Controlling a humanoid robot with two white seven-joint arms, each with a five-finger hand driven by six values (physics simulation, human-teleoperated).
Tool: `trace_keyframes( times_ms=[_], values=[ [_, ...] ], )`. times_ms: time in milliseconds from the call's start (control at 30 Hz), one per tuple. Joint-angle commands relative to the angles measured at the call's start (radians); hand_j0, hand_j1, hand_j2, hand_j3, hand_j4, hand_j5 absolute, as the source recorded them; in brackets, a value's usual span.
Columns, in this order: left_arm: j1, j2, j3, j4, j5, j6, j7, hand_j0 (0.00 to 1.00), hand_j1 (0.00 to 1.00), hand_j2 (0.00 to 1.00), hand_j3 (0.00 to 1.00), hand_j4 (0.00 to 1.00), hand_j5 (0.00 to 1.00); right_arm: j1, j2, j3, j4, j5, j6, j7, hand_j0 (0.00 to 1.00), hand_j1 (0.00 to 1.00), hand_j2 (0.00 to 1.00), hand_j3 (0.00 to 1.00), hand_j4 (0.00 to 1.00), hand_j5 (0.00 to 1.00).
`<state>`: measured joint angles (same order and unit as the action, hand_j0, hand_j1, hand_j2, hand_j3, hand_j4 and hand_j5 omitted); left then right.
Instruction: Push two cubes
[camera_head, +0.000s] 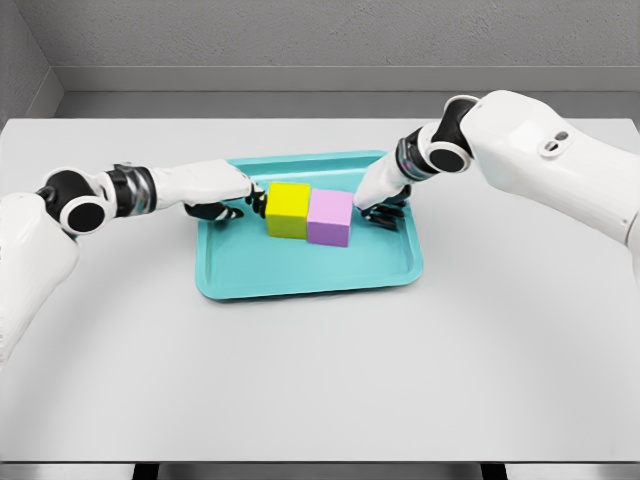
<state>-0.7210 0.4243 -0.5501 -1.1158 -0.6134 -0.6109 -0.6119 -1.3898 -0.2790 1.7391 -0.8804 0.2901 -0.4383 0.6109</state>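
Note:
A yellow cube (288, 208) and a pink cube (330, 217) stand side by side, touching, inside a teal tray (300, 278). My left hand (238, 194) reaches in from the left, its fingers stretched flat with the tips against the yellow cube's left face. From the right comes my right hand (378, 197), its extended fingers resting by the pink cube's right face. Neither hand grasps anything.
The tray lies in the middle of a pale grey table (320, 380), its rim raised on all sides. A grey wall (320, 40) runs behind the table's far edge.

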Motion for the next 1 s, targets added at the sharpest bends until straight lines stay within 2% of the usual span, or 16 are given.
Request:
trace_keyframes(
  times_ms=[0, 300, 400, 633, 800, 967],
  values=[
    [0.0, -0.01, -0.002, 0.001, -0.003, 0.0, 0.001, 0.55, 0.55, 0.55, 0.55, 0.55, 0.55, 0.0, 0.008, -0.003, 0.0, -0.005, 0.003, 0.0, 0.12, 0.12, 0.12, 0.12, 0.12, 0.12],
    [-0.008, 0.001, 0.001, 0.002, -0.002, 0.0, 0.001, 0.56, 0.56, 0.56, 0.56, 0.56, 0.56, -0.002, 0.0, 0.0, 0.0, -0.005, 0.003, 0.0, 0.12, 0.12, 0.12, 0.12, 0.12, 0.12],
    [-0.008, 0.002, 0.002, 0.001, 0.0, 0.0, 0.001, 0.62, 0.62, 0.62, 0.62, 0.62, 0.62, -0.002, -0.003, 0.002, -0.002, -0.005, 0.001, 0.0, 0.12, 0.12, 0.12, 0.12, 0.12, 0.12],
    [-0.006, 0.005, 0.002, -0.001, -0.002, 0.0, 0.001, 0.62, 0.62, 0.62, 0.62, 0.62, 0.62, -0.002, -0.006, 0.005, -0.002, -0.005, 0.0, 0.0, 0.12, 0.12, 0.12, 0.12, 0.12, 0.12],
    [-0.008, 0.004, 0.001, -0.002, -0.002, 0.0, 0.001, 0.53, 0.53, 0.53, 0.53, 0.53, 0.53, -0.002, -0.008, 0.011, -0.002, -0.005, 0.0, 0.0, 0.12, 0.12, 0.12, 0.12, 0.12, 0.12],
    [-0.006, 0.007, 0.001, -0.002, -0.003, 0.0, 0.001, 0.49, 0.49, 0.49, 0.49, 0.49, 0.49, -0.003, -0.017, 0.011, -0.002, -0.005, -0.005, 0.0, 0.12, 0.12, 0.12, 0.12, 0.12, 0.12]
  ],
)
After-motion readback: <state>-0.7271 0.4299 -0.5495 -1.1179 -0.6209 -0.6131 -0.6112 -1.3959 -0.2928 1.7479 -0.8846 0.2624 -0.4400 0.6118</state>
